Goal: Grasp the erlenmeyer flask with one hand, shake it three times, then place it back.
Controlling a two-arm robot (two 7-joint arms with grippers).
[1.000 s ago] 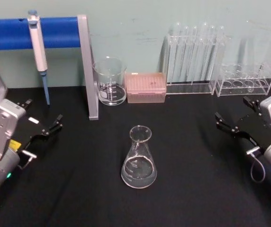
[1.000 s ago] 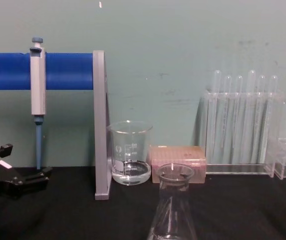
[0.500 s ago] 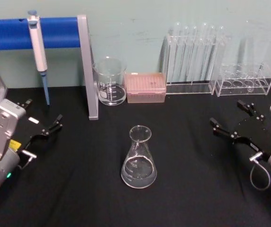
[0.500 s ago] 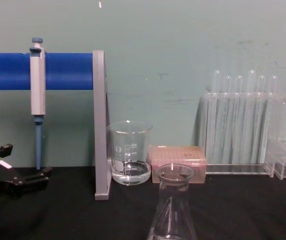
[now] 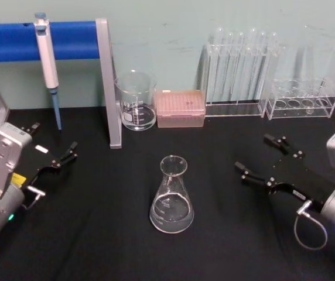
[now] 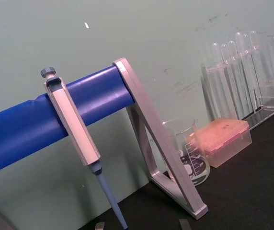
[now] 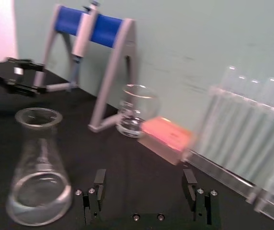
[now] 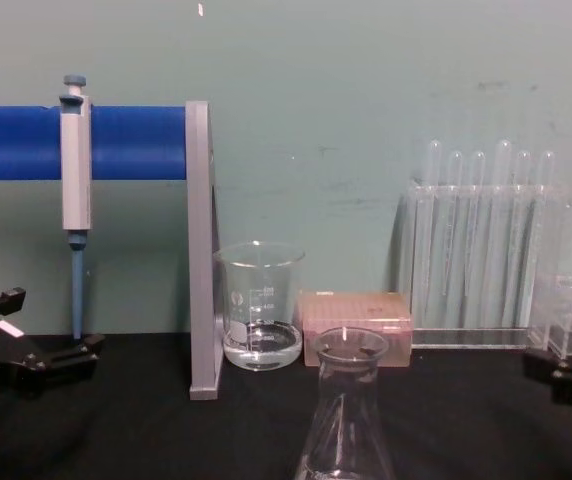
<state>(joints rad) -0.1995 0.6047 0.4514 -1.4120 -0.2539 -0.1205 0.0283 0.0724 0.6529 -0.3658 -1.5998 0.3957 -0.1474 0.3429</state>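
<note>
— Right gripper [image 5: 254, 153], head view: how does it stand?
— Its jaws are spread wide with nothing between them. It hangs over the table [image 5: 97, 234], to the right of the flask [image 5: 171, 196] and apart from it. The flask stands upright mid-table with a little liquid inside. The left gripper [image 5: 55, 136] sits at the left edge, also spread and empty.
— Left wrist view?
— It shows a pipette [image 6: 74, 139] hung on a stand [image 6: 22, 124], with a beaker [image 6: 189, 151] beyond.
— Right wrist view?
— Both fingers [image 7: 99, 184] reach forward, far apart. The flask stands beside them, outside the gap.
— Chest view?
— The flask's neck rises at bottom centre, and the right gripper shows at the right edge.
</note>
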